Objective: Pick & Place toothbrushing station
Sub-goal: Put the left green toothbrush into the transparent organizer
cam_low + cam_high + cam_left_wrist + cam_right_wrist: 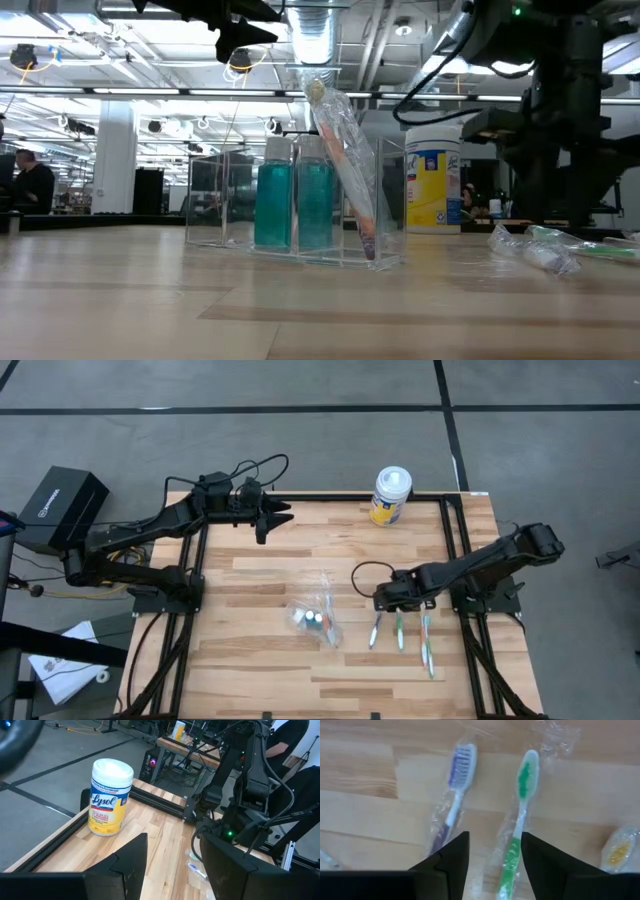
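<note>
Clear holder (300, 215) with two teal tubes (293, 205); right claw (490, 855) open over toothbrushes (516, 830).

A light wooden table (260, 575) with a dark frame is carrying everything. A yellow wipes canister (390, 496) is standing upright at its far edge, a clear plastic holder (316, 617) with two teal tubes is sitting near the middle, and wrapped toothbrushes, purple (375, 630) and green (399, 630) among them, are lying side by side just right of it.

- Left arm folded back, reaching along the far edge; left hand (278, 517) raised, fingers spread.
- Right arm stretched inward, low; right hand (381, 601) pointing down, fingers parted.
</note>
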`<move>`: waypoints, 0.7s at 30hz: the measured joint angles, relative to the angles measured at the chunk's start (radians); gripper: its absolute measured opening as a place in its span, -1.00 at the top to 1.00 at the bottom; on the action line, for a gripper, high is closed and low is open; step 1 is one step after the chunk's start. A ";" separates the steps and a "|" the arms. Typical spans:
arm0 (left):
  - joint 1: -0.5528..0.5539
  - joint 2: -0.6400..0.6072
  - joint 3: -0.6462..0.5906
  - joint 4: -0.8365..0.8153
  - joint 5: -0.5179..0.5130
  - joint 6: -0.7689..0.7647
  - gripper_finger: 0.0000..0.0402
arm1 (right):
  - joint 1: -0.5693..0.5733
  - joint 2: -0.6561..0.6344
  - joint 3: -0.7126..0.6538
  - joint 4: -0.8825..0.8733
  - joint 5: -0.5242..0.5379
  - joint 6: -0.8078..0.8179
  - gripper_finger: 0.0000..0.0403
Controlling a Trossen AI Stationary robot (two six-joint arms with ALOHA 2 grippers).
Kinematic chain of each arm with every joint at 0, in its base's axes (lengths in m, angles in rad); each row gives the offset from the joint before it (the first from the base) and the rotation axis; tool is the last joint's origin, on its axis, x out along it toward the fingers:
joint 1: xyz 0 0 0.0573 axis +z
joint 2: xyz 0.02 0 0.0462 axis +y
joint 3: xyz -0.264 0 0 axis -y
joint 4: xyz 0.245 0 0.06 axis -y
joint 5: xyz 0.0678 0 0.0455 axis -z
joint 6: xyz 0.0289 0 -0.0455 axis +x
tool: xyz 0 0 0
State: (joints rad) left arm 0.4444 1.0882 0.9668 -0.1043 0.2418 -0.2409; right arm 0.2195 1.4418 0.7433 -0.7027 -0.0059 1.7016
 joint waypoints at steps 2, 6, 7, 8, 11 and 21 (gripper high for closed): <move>0.000 0.000 0.000 0.000 0.000 0.000 0.12 | 0.000 0.011 0.000 -0.001 -0.005 -0.004 0.19; 0.000 0.000 0.000 0.000 0.000 0.001 0.12 | 0.000 0.022 -0.001 -0.004 -0.017 -0.016 0.20; 0.000 0.000 0.000 -0.001 0.000 0.001 0.12 | -0.001 0.028 0.000 0.001 -0.017 -0.018 0.21; 0.000 0.000 0.000 -0.001 0.000 0.001 0.12 | -0.003 0.034 -0.001 0.000 -0.018 -0.019 0.21; 0.000 0.000 0.000 -0.003 -0.001 0.001 0.12 | -0.006 0.041 -0.017 0.014 -0.026 -0.027 0.20; 0.000 0.000 0.000 -0.011 -0.001 0.001 0.12 | -0.023 0.046 -0.087 0.090 -0.077 -0.060 0.46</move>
State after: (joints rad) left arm 0.4443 1.0885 0.9668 -0.1158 0.2405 -0.2401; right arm 0.1965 1.4881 0.6559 -0.6131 -0.0831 1.6417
